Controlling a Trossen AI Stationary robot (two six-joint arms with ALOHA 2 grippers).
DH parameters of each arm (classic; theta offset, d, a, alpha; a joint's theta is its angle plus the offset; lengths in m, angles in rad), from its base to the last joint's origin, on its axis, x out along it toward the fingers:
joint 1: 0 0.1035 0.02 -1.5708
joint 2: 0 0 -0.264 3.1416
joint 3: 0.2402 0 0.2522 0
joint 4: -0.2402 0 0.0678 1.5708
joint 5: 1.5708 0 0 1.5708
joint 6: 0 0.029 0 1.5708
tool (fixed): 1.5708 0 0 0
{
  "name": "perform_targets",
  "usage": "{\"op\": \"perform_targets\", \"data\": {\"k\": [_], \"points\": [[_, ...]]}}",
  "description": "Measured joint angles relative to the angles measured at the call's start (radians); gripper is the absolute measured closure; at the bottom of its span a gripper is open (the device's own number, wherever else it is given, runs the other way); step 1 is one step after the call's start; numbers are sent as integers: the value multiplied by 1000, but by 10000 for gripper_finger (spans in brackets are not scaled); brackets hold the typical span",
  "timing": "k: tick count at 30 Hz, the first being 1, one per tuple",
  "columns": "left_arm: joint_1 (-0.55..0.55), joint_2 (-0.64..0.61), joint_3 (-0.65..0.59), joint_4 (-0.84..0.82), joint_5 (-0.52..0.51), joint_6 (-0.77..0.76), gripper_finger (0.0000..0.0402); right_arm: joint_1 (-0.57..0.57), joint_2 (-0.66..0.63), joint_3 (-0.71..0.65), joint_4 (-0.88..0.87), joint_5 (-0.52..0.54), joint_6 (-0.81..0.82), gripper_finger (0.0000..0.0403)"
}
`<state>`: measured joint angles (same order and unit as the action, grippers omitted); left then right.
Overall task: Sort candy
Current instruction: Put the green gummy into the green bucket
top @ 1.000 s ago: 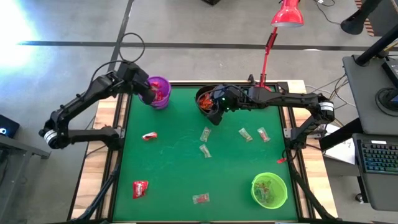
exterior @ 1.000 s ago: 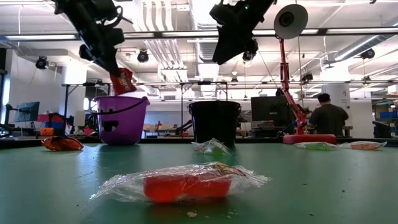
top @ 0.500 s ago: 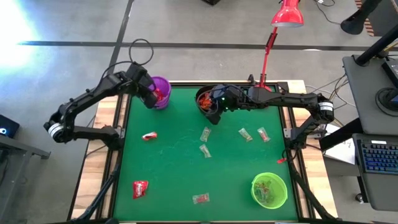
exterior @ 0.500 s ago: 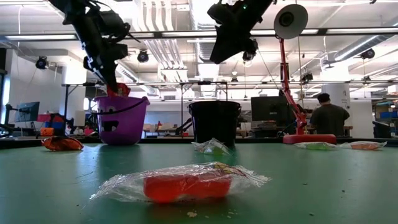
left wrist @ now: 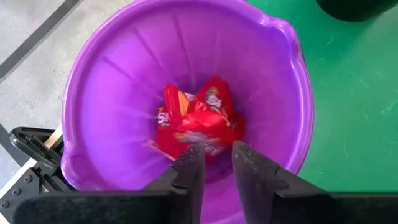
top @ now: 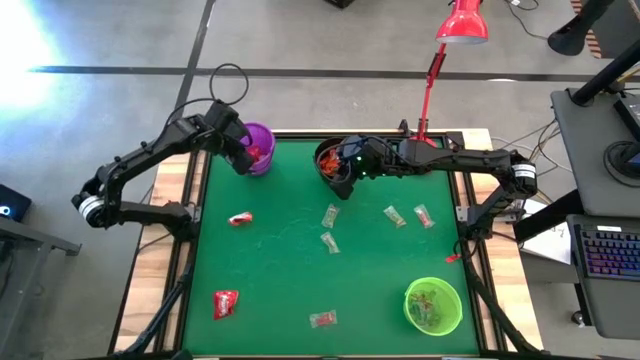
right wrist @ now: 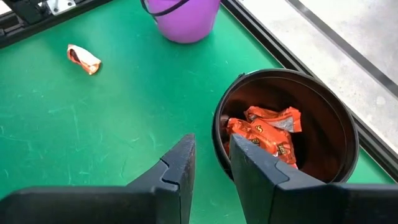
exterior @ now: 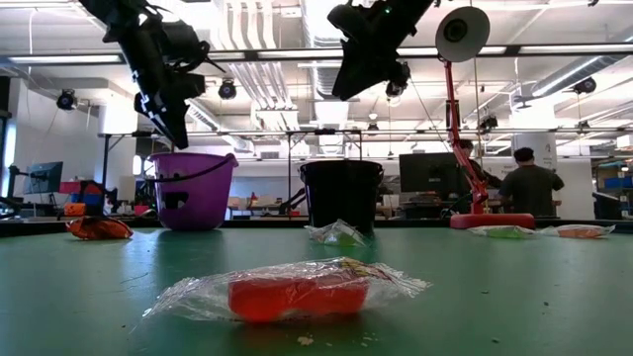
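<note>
Currently the left claw (left wrist: 211, 165) hangs over the purple cup (top: 257, 147) at the far-left corner of the tabletop (top: 290, 260), fingers parted a little and holding nothing; red sweets (left wrist: 196, 121) lie in the cup bottom. The right claw (right wrist: 208, 168) hovers just beside the black cup (right wrist: 286, 134) at mid far edge, also slightly open and empty; orange sweets (right wrist: 264, 134) inside it.

Candy left on the tabletop: a red-orange piece (top: 240, 218) near the left edge, a red one (top: 225, 303) toward the near-left corner, a clear-wrapped red one (top: 322, 319) at the near edge, and four cellophane pieces (top: 330, 215) mid-tabletop toward the right edge, three greenish and the rightmost red-orange. Green cup (top: 433, 305) sits at the near-right corner.

Handling judgement: sweets are light and the wrappers crinkly, likely slippery. Pinch across the firm middle, not the loose twisted ends, which may slide out.
</note>
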<state>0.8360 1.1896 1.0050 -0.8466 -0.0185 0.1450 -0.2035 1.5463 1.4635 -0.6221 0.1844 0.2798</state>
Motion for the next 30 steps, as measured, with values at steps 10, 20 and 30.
{"op": "perform_targets", "data": {"k": [10,20,30], "points": [[-6,-69,105,-90,68,-23,297,0,0,0,41,-9,-2,314],[-6,-144,178,-170,89,-23,297,15,28,-2,39,-9,7,330],[-6,-206,128,-199,89,-22,297,84,28,-2,35,-81,34,266]]}}
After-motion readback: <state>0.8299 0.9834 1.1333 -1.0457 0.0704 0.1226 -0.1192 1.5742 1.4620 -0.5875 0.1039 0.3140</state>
